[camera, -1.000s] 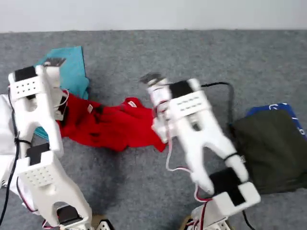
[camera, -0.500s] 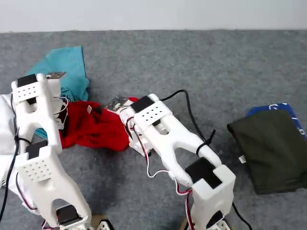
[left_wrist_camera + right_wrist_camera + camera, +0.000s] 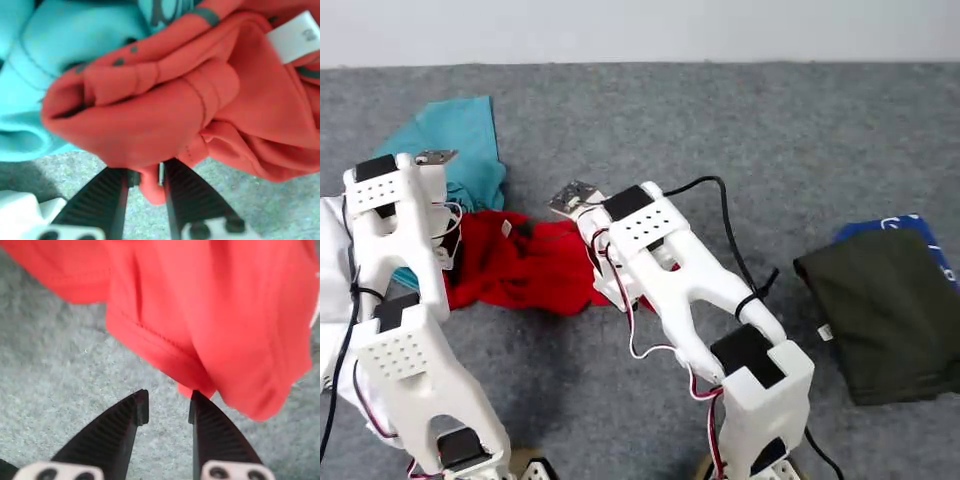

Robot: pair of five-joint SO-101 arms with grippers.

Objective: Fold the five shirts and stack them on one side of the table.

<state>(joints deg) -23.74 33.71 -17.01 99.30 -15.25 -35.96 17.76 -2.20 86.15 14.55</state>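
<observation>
A crumpled red shirt (image 3: pixel 535 265) lies on the grey table (image 3: pixel 740 140) between my two arms. My left gripper (image 3: pixel 148 176) is shut on a fold at the shirt's left end, where the red shirt (image 3: pixel 165 105) overlaps a teal shirt (image 3: pixel 75 40). In the high view that left gripper (image 3: pixel 450 245) sits beside the teal shirt (image 3: pixel 460 150). My right gripper (image 3: pixel 167 400) hangs over the red shirt's (image 3: pixel 200 315) other end, slightly open. The hem touches one fingertip (image 3: pixel 197 397), and nothing lies between the jaws. The right arm (image 3: pixel 650 240) hides that end from above.
A folded dark green shirt (image 3: pixel 885 310) rests on a blue one (image 3: pixel 910 228) at the right edge. A white shirt (image 3: pixel 330 250) lies at the left edge behind the left arm. Bare grey table stretches across the back and the middle right.
The right arm swung left over the red shirt, hiding its right end, then eased back slightly. The shirt is about as long as before. The left arm has hardly moved.
</observation>
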